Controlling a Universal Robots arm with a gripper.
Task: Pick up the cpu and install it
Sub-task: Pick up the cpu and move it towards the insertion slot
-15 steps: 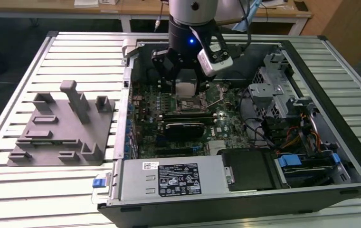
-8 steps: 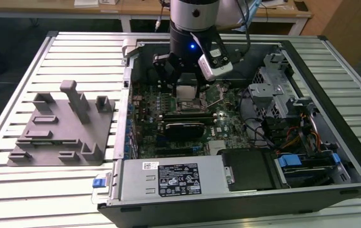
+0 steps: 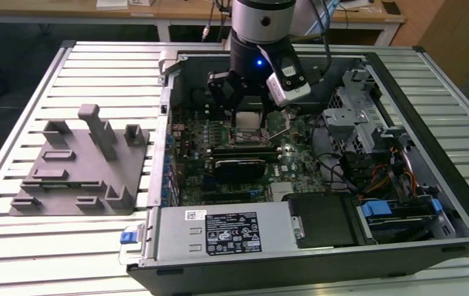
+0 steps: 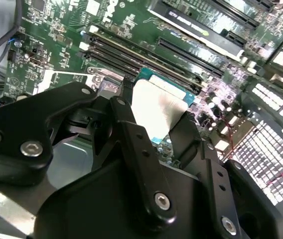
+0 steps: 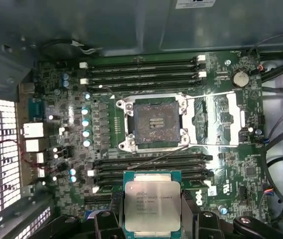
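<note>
The cpu [image 5: 151, 203] hangs clamped in the claw [image 3: 247, 105] over the open case [image 3: 317, 266] on a slatted table [image 3: 70, 246]

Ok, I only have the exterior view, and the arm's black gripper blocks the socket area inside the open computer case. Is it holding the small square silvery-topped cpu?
Observer: Yes. In the first wrist view the black gripper is shut on the small square silvery-topped cpu, gripping two opposite edges.
Operator: Is the socket ready for it?
Observer: The dark square socket is bare, and its metal frame lies swung open beside it.
Operator: Is the chip seated?
Observer: No. The cpu is apart from the socket, held above the circuit board.
</note>
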